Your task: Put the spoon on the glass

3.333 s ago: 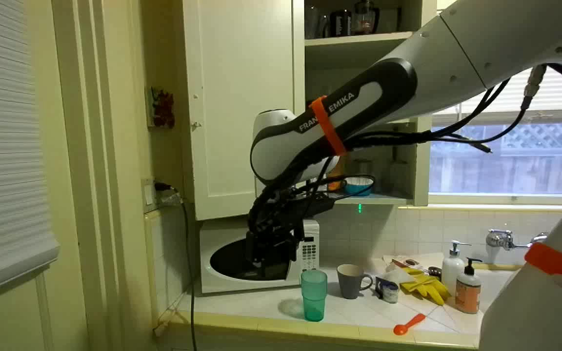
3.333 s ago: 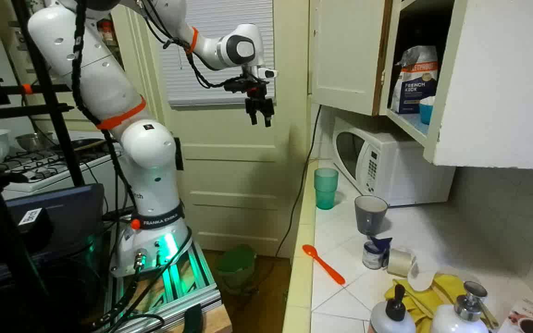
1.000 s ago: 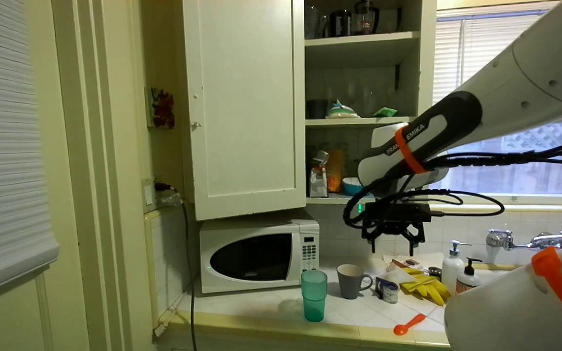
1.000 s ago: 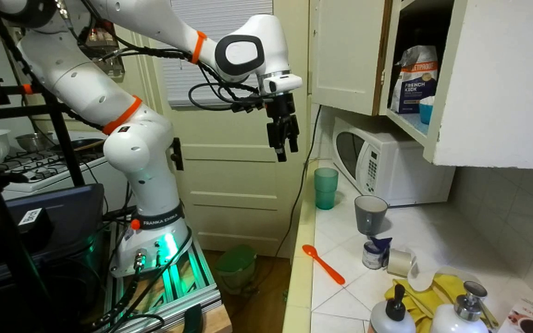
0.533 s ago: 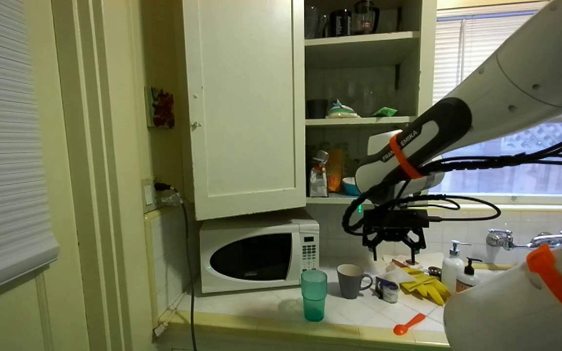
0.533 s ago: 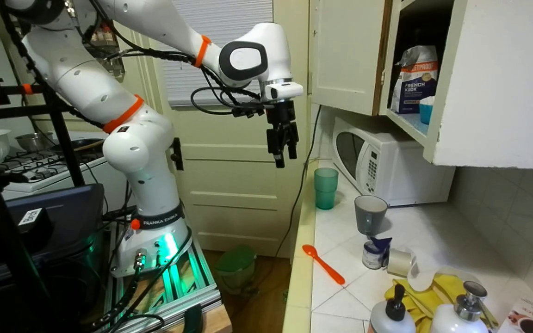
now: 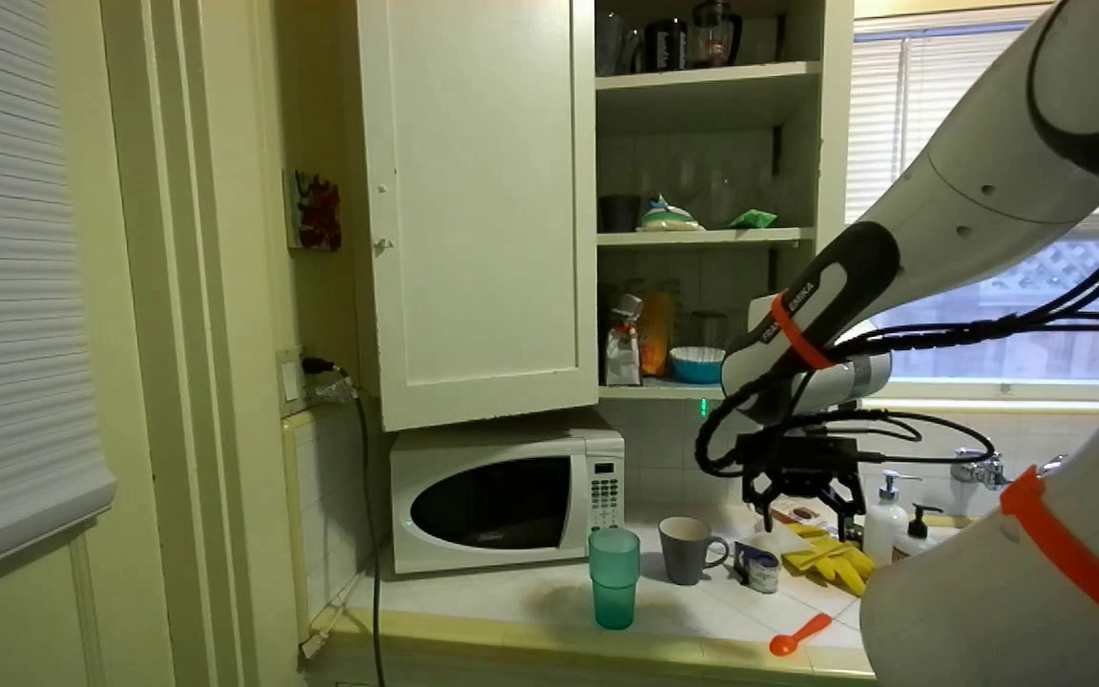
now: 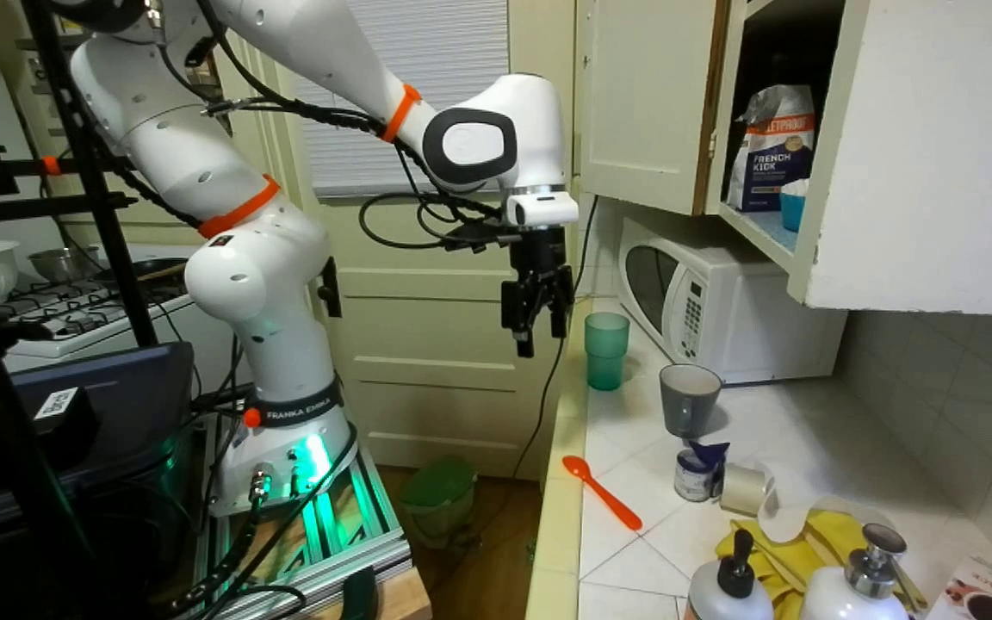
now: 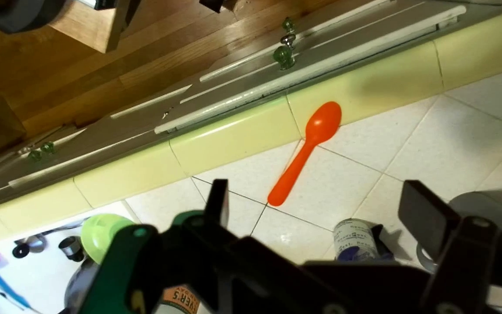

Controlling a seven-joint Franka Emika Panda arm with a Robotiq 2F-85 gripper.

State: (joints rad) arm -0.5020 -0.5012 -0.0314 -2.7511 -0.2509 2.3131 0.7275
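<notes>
The orange spoon lies on the white tiled counter, its bowl on the yellow front edge. It also shows in an exterior view and in the wrist view. The teal-green glass stands upright near the counter's front edge, before the microwave; an exterior view shows it too. The glass is out of the wrist view. My gripper is open and empty, pointing down above the counter. In the wrist view the spoon's handle end lies between the open fingers, well below them.
A grey mug stands beside the glass. A small can stands behind the spoon. Yellow gloves and soap bottles are further along the counter. The microwave and open cupboard door are at the back.
My gripper has moved from in front of the microwave across to the spoon's side, turned, and come lower. The spoon and the glass have not moved.
</notes>
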